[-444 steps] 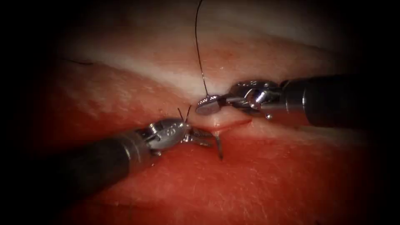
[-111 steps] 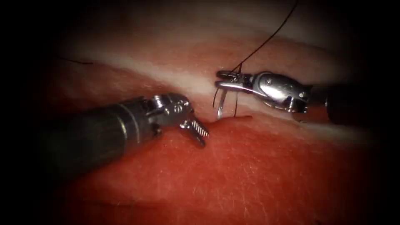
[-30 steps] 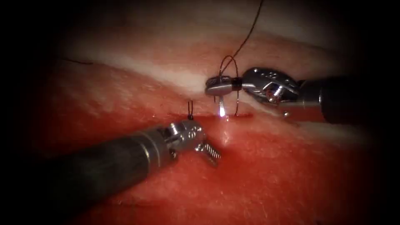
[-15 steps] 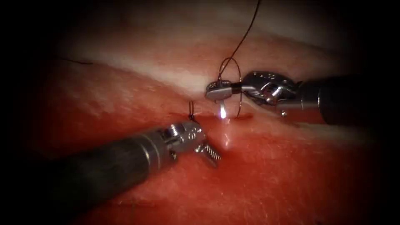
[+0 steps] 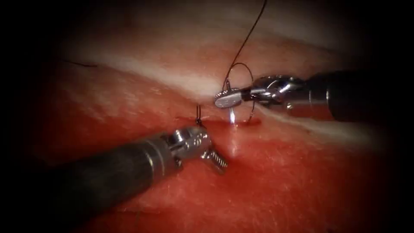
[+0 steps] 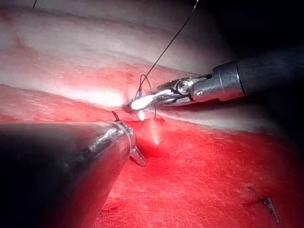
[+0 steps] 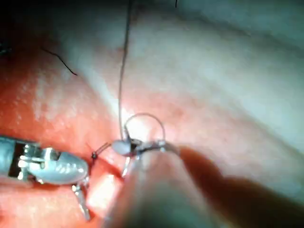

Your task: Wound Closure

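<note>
Centrally, the right arm's tool [image 5: 226, 99] reaches in above the cut [image 5: 228, 122] in the tissue [image 5: 280, 181], its jaws clenched on the curved needle [image 5: 232, 113]. The grip sits near the needle's tail end, though the jaws cover the exact spot. Below the jaws a short bright stretch of the needle runs down to the cut; its tip is hidden, so whether it has entered the tissue cannot be told for certain. The dark thread [image 5: 248, 39] climbs away above these jaws and is cut off at the frame edge, and a small loop [image 5: 246, 71] of it curls around the jaws. Where that loop goes behind the metal is hard to make out.

Down and to the left of those jaws, the left arm's tool [image 5: 214, 159] rests against the tissue on the near side of the cut. One toothed jaw shows, angled downward; the other is hidden, so it cannot be told whether this tool is released or clenched, and nothing is seen in it. Just above its wrist, a short knotted stitch [image 5: 198, 115] stands up from the cut. The tissue below the cut is red.
</note>
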